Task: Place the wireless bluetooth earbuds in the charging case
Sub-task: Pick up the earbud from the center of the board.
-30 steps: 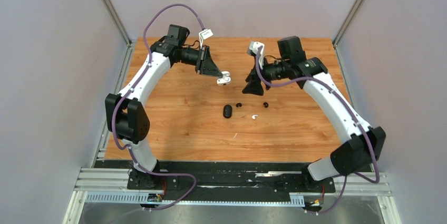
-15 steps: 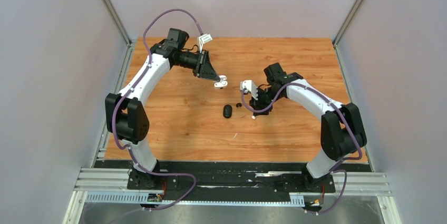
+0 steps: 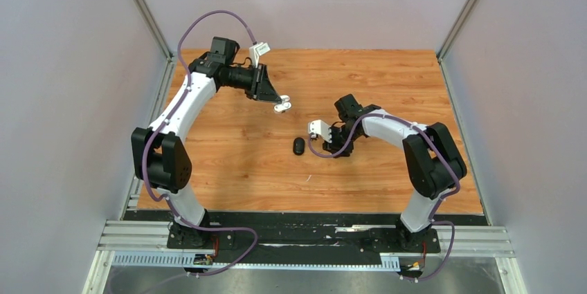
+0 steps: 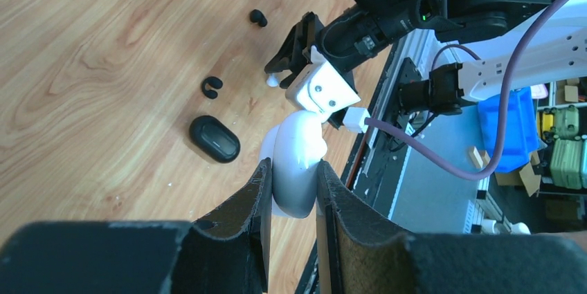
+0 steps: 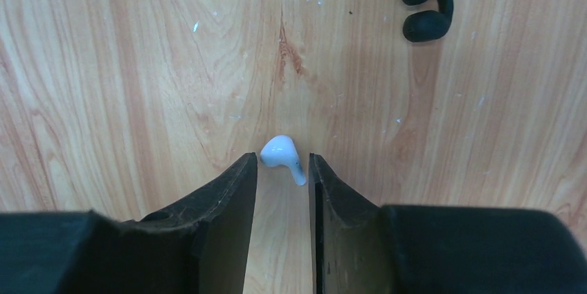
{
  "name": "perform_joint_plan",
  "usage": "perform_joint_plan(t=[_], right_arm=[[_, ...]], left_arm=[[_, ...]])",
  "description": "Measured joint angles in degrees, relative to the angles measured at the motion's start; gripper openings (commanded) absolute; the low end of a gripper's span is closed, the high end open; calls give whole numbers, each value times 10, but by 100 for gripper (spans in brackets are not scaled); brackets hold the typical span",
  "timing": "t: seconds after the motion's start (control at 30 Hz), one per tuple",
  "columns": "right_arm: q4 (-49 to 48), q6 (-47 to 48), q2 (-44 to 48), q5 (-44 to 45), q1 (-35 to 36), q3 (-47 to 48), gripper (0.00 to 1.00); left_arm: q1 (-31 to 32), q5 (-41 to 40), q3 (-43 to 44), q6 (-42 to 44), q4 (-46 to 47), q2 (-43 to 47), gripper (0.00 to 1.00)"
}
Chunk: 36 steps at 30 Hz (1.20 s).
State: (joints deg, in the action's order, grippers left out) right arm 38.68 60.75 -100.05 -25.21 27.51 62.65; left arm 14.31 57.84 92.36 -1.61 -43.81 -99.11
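Note:
My left gripper (image 3: 280,105) is shut on an open white charging case (image 4: 299,162) and holds it above the table. My right gripper (image 5: 284,167) is down at the table, its jaws a narrow gap apart, with a white stemmed earbud (image 5: 282,155) lying on the wood between the fingertips. That earbud also shows in the left wrist view (image 4: 273,81). A black roundish earbud (image 5: 426,7) lies beyond it. The left wrist view shows two black earbuds (image 4: 211,86) (image 4: 258,17). The second white earbud is out of view.
A closed black charging case (image 3: 299,146) lies on the wood just left of my right gripper; it also shows in the left wrist view (image 4: 214,139). A tiny white fleck (image 3: 309,178) lies nearer the front edge. Grey walls enclose the table.
My right arm has swung down and toward the front, from mid-air to the table over the white earbud. My left arm has drawn back a little to the left with the white case.

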Motion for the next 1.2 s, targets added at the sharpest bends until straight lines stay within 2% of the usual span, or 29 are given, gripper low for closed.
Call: perform_joint_plan(t=[0.1,0.37,0.53,0.67,0.87,1.03,1.2], right_arm=[[-2,0,-9,8,7,0,31],[5,9,-18,11,19,7,8],[43,9,-36,-15,14,42,0],[136,9,-38,-140,-18,123,1],[343,82,-71,-400,-89,400,2],[434,141,-70,-535,-90,440,2],[471,183,-77,-588,-61,467,2]], left_arm=[[-2,0,-1,-2,0,0,0],[-5,-2,-1,-7,2,0,0],[-5,-2,-2,-7,4,0,0],[-5,4,-8,-5,3,0,0],[-5,57,-8,13,-1,-16,0],[0,96,-8,15,0,-41,0],[13,117,-8,1,8,-41,0]])
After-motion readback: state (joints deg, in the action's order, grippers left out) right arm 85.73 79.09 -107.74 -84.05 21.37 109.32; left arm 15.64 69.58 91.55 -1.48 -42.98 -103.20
